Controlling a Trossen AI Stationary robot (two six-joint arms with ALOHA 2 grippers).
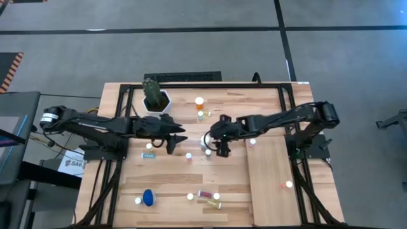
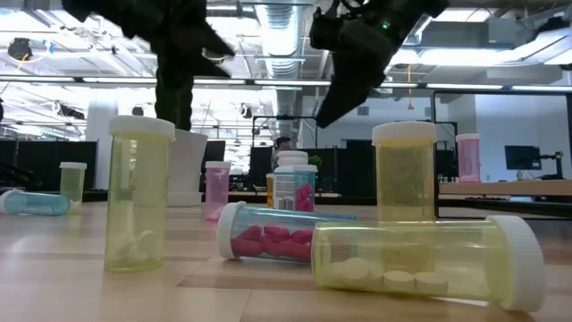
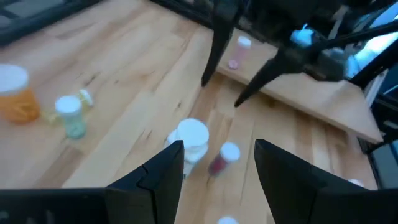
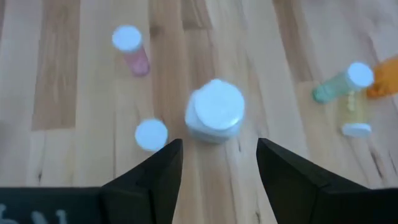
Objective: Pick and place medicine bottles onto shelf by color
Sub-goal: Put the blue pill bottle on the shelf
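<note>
Both arms hover mid-desk (image 1: pixel 159 184), left jaws (image 1: pixel 181 137) and right jaws (image 1: pixel 213 147) spread, holding nothing. A white bottle (image 4: pixel 215 112) stands just beneath the right jaws. The shelf (image 1: pixel 270 184) lies along the desk's right edge, mostly bare.

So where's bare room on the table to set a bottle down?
Most of the shelf is bare, with one bottle near its right edge and another near its top-left corner. The tabletop between the blue bottle and the left gripper is free. The middle, around the white bottle, is crowded.

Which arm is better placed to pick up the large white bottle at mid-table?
Probably the right. The right gripper, open, hangs beside the large white bottle and nearer the shelf; the left gripper is farther off.
</note>
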